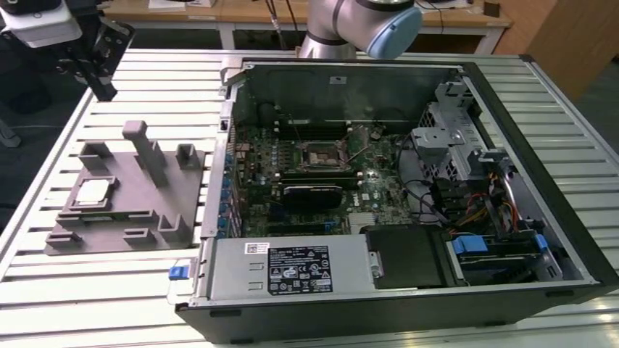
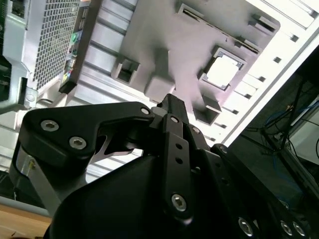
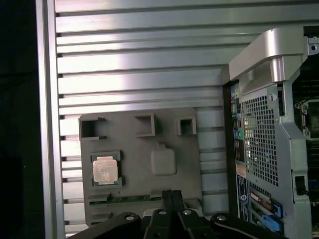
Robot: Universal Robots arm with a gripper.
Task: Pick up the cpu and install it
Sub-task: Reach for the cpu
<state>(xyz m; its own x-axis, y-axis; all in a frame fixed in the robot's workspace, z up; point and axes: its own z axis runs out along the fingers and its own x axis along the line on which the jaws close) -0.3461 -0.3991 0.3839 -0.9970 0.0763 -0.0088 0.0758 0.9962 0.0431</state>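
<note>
Start of task: hovers clear of tray (image 1: 126,214), jaws closed and empty; cpu (image 1: 93,192) untaken there, at case's (image 1: 541,152) nine o'clock; socket (image 1: 317,154) seemingly unfilled.

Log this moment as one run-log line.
phase: pre-grasp | cpu: seated in grey tray recess, untouched | end effector: shut, empty, near tray, apart from cpu | installed: no

An open computer case (image 1: 541,181) lay on its side on the slatted metal table (image 1: 164,80). Its green motherboard (image 1: 280,156) was bared and the silver power supply (image 1: 290,268) sat at the near end. A grey moulded tray (image 1: 135,199) sat just beside it, on the exterior view's left. Coloured cables (image 1: 474,214) bunched inside, toward the exterior view's right.
</note>
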